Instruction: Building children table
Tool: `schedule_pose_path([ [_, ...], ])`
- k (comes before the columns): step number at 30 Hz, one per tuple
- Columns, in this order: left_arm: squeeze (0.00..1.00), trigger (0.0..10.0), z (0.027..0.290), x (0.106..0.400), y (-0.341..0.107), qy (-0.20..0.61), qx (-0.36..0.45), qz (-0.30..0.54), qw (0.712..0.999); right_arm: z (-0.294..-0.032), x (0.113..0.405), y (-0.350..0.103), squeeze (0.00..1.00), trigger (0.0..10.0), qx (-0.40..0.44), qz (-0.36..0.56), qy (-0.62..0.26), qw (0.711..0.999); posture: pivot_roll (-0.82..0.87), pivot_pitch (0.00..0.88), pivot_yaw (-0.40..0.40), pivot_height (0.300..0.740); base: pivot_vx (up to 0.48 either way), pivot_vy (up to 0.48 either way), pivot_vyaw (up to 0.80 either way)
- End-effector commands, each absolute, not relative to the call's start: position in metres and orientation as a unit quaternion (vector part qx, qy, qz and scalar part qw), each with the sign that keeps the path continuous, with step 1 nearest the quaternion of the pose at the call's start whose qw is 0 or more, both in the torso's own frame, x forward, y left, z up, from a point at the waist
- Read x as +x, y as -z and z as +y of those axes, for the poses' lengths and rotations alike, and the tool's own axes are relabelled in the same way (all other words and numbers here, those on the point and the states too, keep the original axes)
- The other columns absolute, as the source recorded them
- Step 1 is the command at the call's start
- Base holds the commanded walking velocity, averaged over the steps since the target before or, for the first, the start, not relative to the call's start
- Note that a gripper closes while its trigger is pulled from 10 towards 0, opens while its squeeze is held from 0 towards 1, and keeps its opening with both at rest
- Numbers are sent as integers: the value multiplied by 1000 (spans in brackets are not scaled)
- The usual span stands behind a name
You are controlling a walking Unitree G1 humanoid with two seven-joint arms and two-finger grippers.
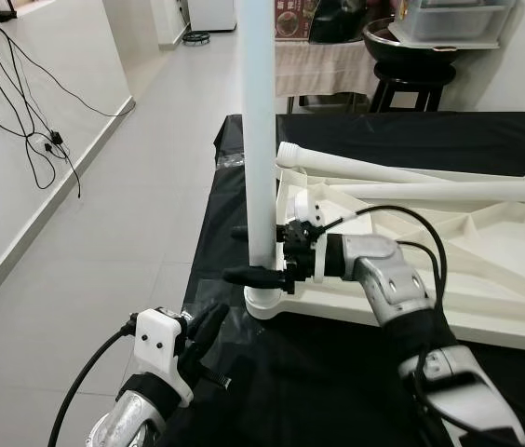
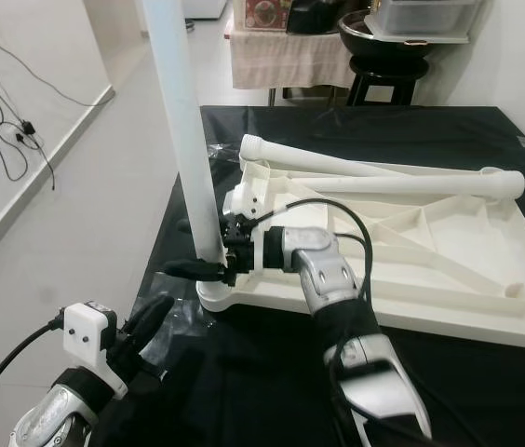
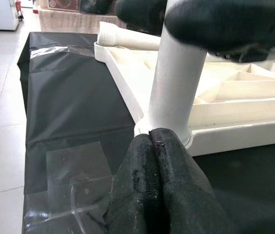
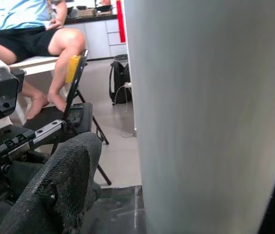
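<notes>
White leg (image 1: 260,140) – right hand (image 1: 255,253) open around it | wrist view – seated person (image 4: 30,34)

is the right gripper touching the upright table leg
Touching. In the right wrist view the upright leg sits between the right gripper's fingers, and the left eye view shows them open around it near the tabletop socket.
</notes>
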State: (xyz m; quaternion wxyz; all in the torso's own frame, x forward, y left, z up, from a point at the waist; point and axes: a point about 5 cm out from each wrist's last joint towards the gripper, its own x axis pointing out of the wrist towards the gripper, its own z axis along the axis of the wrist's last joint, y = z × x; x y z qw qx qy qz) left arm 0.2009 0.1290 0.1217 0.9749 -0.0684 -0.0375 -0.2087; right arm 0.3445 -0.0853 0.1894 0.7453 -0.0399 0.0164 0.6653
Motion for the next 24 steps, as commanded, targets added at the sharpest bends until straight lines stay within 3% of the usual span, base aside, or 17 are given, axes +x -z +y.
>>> schedule_pose_path([
  [1,0,10000,130,200,-117,207,-64,-27,976,-82,345,-189,0,10000,-31,14,-676,736,26,42,20,740,0,0,0],
  [2,0,10000,129,199,-117,207,-64,-27,976,-82,347,-189,0,4549,-24,15,-678,734,26,42,20,740,0,0,0],
  [3,0,10000,129,199,-117,208,-64,-26,976,-81,348,-188,0,0,-17,17,-680,733,30,44,18,740,0,0,0],
  [9,0,10000,127,200,-118,208,-65,-27,976,-84,349,-184,0,0,-10,21,-689,724,27,48,17,740,0,0,0],
  [15,0,10000,127,199,-118,207,-66,-28,976,-92,348,-178,0,0,-18,14,-673,740,22,53,13,740,0,0,0],
  [17,0,10000,127,199,-119,207,-66,-29,976,-92,345,-171,0,0,-27,13,-646,763,21,58,8,740,0,0,0],
  [19,0,10000,128,198,-119,206,-65,-29,976,-82,339,-153,0,0,-15,36,-564,825,18,62,2,740,0,0,0],
  [20,0,10000,128,198,-119,206,-65,-30,976,-77,326,-132,0,0,-7,69,-423,904,12,67,-5,740,0,0,0],
  [21,0,10000,129,198,-120,205,-64,-30,976,-82,315,-121,0,0,-6,93,-301,949,17,76,-1,740,0,0,0],
  [24,0,10000,130,198,-120,204,-64,-30,976,-78,300,-113,0,0,-34,95,-287,953,-1,77,21,740,0,0,0],
])
